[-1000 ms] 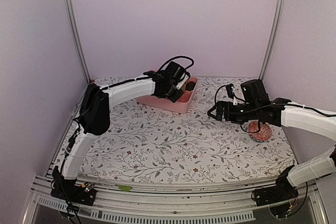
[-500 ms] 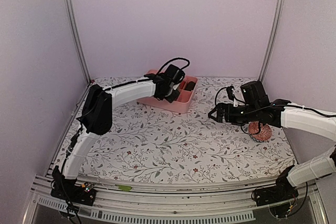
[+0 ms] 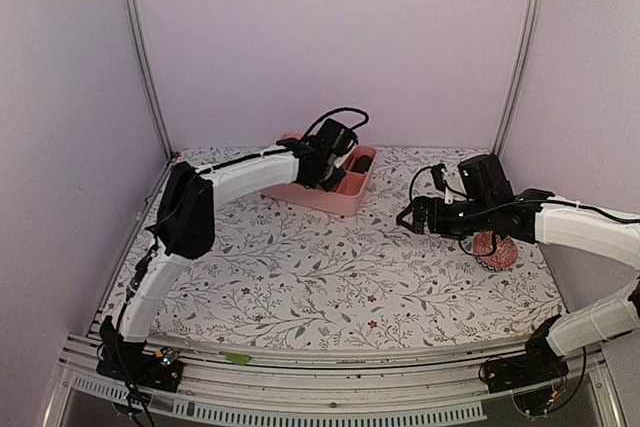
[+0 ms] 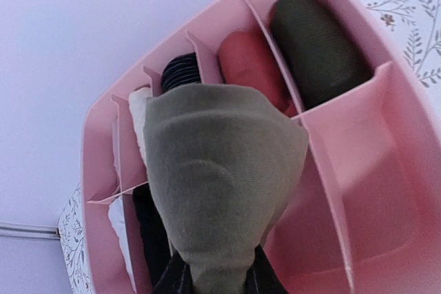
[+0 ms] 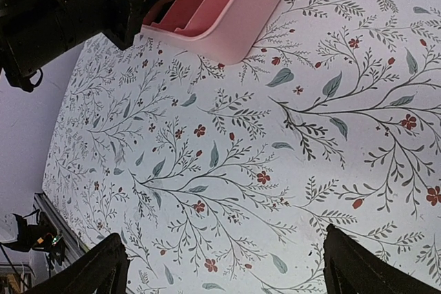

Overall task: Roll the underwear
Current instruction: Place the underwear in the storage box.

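An olive-brown rolled underwear [image 4: 220,191] hangs over the pink divided box [image 4: 358,170], and my left gripper [image 4: 219,281] is shut on its lower end, with the dark fingers [image 4: 176,281] on either side. In the top view the left gripper [image 3: 335,159] is over the pink box [image 3: 330,199] at the back. The box's compartments hold a dark olive roll [image 4: 313,46], a red roll [image 4: 251,67], a black striped roll [image 4: 180,72] and white and black fabric. My right gripper [image 3: 408,217] [image 5: 227,266] hovers open above the floral cloth, with nothing between its fingers.
A small red-and-white patterned bowl [image 3: 496,249] lies on the cloth under the right arm. The floral tablecloth [image 3: 300,277] covers the table. Purple walls close the back and sides. From the right wrist, the pink box [image 5: 234,12] is at the top.
My left gripper with the olive roll has shifted slightly further back over the pink box. The right gripper has sunk a little and then held still.
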Controlling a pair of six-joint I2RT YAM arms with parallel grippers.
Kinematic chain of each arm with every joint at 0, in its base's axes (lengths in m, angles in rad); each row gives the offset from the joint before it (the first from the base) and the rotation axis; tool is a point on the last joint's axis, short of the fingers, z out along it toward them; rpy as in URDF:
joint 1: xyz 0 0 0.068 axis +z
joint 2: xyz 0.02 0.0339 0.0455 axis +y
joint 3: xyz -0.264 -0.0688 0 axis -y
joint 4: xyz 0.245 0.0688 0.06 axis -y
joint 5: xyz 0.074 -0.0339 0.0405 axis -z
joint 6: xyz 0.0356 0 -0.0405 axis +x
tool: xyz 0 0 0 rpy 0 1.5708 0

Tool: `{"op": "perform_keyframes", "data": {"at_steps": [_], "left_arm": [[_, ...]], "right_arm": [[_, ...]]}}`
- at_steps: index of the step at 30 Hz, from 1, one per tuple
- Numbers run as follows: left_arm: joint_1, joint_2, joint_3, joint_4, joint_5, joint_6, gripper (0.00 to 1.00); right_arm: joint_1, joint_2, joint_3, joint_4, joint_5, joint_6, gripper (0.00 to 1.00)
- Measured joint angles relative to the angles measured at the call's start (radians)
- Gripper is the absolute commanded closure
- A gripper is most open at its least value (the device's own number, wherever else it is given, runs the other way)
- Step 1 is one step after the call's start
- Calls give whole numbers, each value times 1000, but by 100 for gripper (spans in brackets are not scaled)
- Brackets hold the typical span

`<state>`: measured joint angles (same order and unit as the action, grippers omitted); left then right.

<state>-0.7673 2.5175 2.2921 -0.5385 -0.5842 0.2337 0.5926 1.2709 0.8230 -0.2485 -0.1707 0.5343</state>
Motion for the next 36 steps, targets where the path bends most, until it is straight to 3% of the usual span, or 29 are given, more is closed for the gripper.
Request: {"op": "perform_keyframes", "data": {"at_steps": [14, 26, 36], "left_arm": [[-53, 4, 36, -119, 16, -57, 100], [20, 3, 64, -62, -44, -16, 100], [5, 4, 16, -66, -13, 13, 100]], "right_arm": [[0, 0, 0, -17, 5, 0, 1], [0, 0, -6, -13, 5, 1, 1], [0, 0, -31, -14, 5, 10, 1]]}}
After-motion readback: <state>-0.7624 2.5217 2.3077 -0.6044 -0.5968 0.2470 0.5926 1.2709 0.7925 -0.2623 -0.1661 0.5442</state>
